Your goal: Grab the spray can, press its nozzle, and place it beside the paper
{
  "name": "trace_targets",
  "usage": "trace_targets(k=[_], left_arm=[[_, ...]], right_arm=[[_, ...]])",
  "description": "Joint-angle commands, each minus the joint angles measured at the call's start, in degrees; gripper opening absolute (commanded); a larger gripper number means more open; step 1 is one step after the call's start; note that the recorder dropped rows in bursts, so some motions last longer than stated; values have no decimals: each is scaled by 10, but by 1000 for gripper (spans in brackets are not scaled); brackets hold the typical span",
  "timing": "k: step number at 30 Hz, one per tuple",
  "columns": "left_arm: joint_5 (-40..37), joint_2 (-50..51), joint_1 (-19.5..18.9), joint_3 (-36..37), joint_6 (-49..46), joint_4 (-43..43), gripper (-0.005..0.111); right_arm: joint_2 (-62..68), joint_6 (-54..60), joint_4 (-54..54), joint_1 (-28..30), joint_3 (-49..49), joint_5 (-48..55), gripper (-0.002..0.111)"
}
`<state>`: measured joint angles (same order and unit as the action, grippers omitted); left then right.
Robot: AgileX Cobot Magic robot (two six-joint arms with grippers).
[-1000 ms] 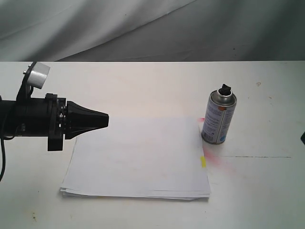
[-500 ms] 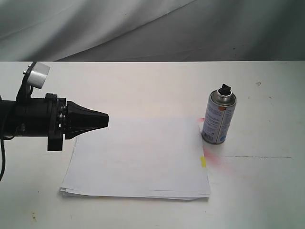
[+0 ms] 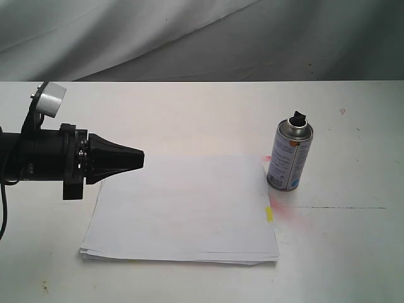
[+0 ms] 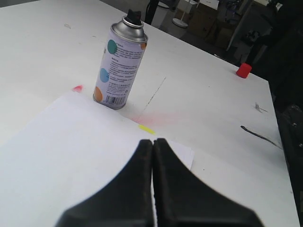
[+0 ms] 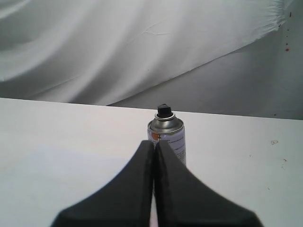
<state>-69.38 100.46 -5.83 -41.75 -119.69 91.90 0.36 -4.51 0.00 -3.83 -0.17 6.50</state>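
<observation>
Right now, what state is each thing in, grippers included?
paper: flat stack, pink stain at one edge.
spray can: upright beside the paper, not held.
nozzle: on top of the can, untouched.
left gripper: shut, empty, over the paper.
right gripper: shut, empty, short of the can.

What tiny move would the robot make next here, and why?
Probably draw the left gripper back from the paper, as the spray can is already set down. The can stands upright just off the edge of the paper, held by nothing; both grippers are shut, and the right one faces the can, while the left gripper sits across the paper.
</observation>
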Motion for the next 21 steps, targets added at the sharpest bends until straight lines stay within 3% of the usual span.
trace_targets(k=[1, 8, 9, 13, 15, 16, 17, 18, 20, 21], left_arm=[[-6, -7, 0, 2, -2, 5, 0], [-6, -166, 1, 2, 41, -26, 0], [1, -224, 1, 2, 59, -26, 0], [83, -342, 1, 2, 116, -10, 0], [165, -404, 13, 2, 151, 9, 0], [286, -457, 41, 2, 174, 23, 0], [351, -485, 62, 2, 187, 28, 0], [464, -532, 104, 2, 210, 29, 0], [617, -597, 172, 2, 214, 46, 0], [646, -616, 191, 2, 214, 47, 0]], right_arm=[[-4, -2, -7, 4, 2, 2, 0], [-4, -2, -7, 4, 2, 2, 0], [-4, -2, -7, 4, 2, 2, 0], [-4, -2, -7, 4, 2, 2, 0], [-4, -2, -7, 4, 2, 2, 0], [-4, -2, -3, 4, 2, 2, 0], [-4, -2, -3, 4, 2, 2, 0], [-4, -2, -3, 4, 2, 2, 0], [-4, -2, -3, 4, 2, 2, 0], [-4, -2, -3, 4, 2, 2, 0]])
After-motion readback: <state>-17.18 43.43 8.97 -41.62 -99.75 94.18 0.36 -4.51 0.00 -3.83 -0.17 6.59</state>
